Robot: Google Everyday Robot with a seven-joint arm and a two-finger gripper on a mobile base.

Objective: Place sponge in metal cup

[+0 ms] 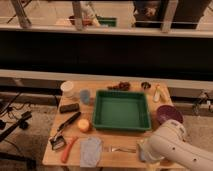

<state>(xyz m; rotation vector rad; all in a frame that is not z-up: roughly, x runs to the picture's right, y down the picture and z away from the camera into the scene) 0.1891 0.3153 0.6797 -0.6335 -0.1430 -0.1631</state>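
The blue-grey sponge [141, 150] lies near the table's front edge, right of centre, and only its left edge shows past my white arm [172, 147]. My gripper is hidden behind that arm, down over the sponge's spot, and stands open. The small dark metal cup [145, 85] stands at the back of the table, right of centre and behind the green tray [121, 124].
A white cup [67, 89] and a blue-grey plastic cup [85, 96] stand back left. A yellow fruit [83, 125], a grey-blue cloth [90, 151], a fork [120, 149] and hand tools [65, 131] lie front left. A purple bowl [169, 115] sits right of the tray.
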